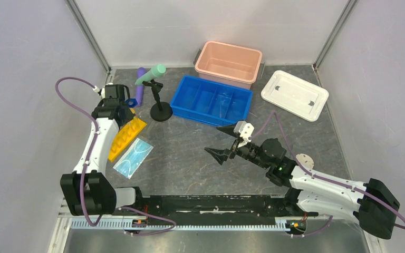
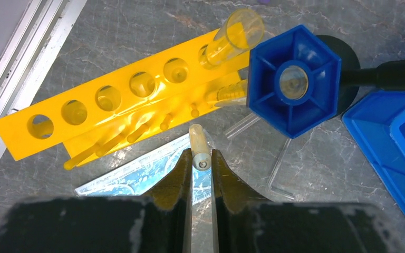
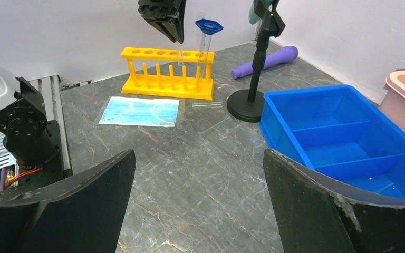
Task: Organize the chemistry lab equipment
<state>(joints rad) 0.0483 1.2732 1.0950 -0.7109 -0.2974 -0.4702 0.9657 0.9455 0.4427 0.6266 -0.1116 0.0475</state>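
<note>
Action on the left: the left hand [image 2: 201, 171] pinches a small clear tube [image 2: 198, 143] just above the yellow rack [image 2: 111, 113], which stands on the left of the table [image 1: 190, 158] beside the light-blue mask [image 1: 133, 157]. Meanwhile the right hand [image 1: 212, 139] hangs spread wide over mid-table.

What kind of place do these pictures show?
Probably a walled robot test cell staged as a chemistry bench: a yellow holed plastic tube rack, a black clamp stand, plain grey walls.
</note>
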